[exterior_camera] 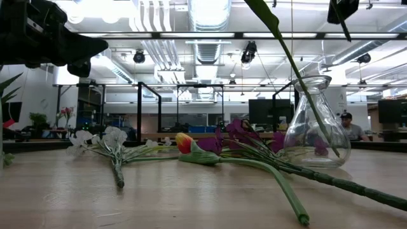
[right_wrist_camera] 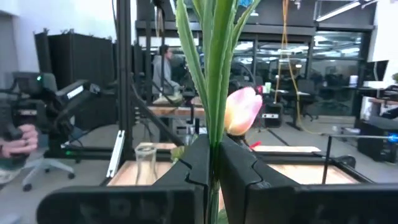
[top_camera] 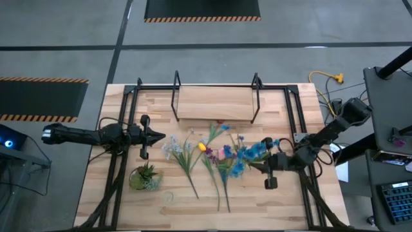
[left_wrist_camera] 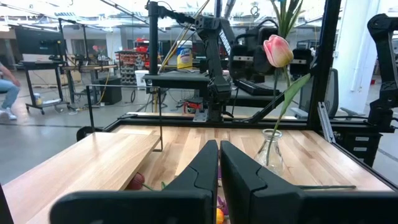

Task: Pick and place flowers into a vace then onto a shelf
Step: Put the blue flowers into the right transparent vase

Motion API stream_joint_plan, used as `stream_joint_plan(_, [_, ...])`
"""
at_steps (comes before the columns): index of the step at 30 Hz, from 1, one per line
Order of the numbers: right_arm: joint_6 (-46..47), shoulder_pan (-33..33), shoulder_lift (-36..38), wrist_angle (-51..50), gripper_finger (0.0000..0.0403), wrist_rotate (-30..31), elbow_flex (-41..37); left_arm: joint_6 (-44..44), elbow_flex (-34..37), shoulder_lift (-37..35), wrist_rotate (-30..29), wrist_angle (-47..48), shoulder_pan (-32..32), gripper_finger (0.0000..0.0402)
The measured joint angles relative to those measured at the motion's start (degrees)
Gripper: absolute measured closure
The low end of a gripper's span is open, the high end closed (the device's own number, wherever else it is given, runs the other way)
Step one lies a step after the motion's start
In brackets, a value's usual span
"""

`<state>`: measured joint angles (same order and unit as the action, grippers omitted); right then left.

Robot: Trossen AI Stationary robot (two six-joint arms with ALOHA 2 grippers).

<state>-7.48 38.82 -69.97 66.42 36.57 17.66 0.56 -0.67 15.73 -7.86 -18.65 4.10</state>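
Observation:
Several long-stemmed flowers (top_camera: 219, 158) lie flat on the tabletop, also seen in the low view (exterior_camera: 191, 149). The clear glass vase (exterior_camera: 316, 127) stands on the table at their right end and shows in both wrist views (left_wrist_camera: 272, 152) (right_wrist_camera: 145, 165). A pink tulip (left_wrist_camera: 278, 51) rises from the vase. My right gripper (right_wrist_camera: 214, 155) is shut on the blue flowers' stem, above the vase (top_camera: 254, 164). My left gripper (left_wrist_camera: 219, 168) hovers shut over the table's left part (top_camera: 158, 136), touching nothing. The wooden shelf (top_camera: 215, 103) stands at the far side. My right gripper pinches the blue flowers' green stem and leaves (right_wrist_camera: 214, 134) between its two fingers, close beside the pink head (right_wrist_camera: 241, 111). The fingers come level from the table's right, across the stem. The tulip's stem slants down into the vase, its lower end (exterior_camera: 327, 145) inside the glass.
A squat green potted plant (top_camera: 145, 177) stands near the table's left near corner. A black metal frame (top_camera: 132, 96) runs along the table's sides and far edge. Bare wood lies along the near edge (top_camera: 206, 216). People show in the room beyond.

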Motion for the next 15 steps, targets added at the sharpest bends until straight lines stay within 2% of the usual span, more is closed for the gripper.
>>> stream_joint_plan(7, [-0.08, -0.45, -4.07, 0.50, 0.0390, -3.12, 1.46, 0.00, 0.00, 0.00, 0.00, 0.02, 0.00, 0.0402])
stream_joint_plan(15, [-3.52, -2.11, -12.14, 0.79, 0.0390, -0.36, 6.86, 0.00, 0.00, 0.00, -0.01, 0.02, 0.00, 0.0402])
